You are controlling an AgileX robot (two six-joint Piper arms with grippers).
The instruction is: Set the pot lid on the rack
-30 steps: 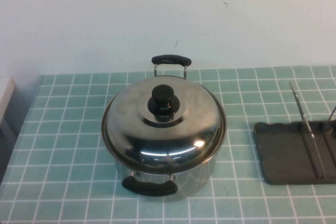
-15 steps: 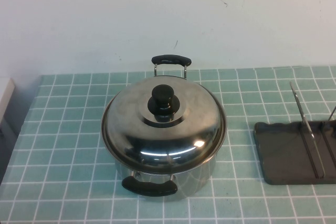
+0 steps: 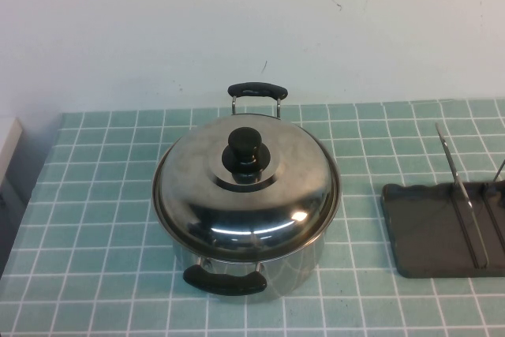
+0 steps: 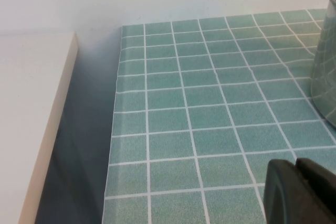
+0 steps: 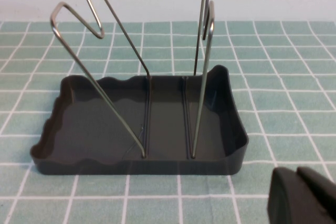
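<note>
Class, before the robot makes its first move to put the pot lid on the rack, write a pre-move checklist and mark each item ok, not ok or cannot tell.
1. Pot lid sits level on the pot, knob free on top: ok.
2. Rack holds nothing between its wires: ok.
3. Rack stands flat on the tiled table, to the right of the pot: ok.
4. Left gripper is low over the table beside the pot wall, clear of the lid: ok.
5. Right gripper is in front of the rack, not touching it: ok.
6. Either gripper open for the knob: cannot tell.
</note>
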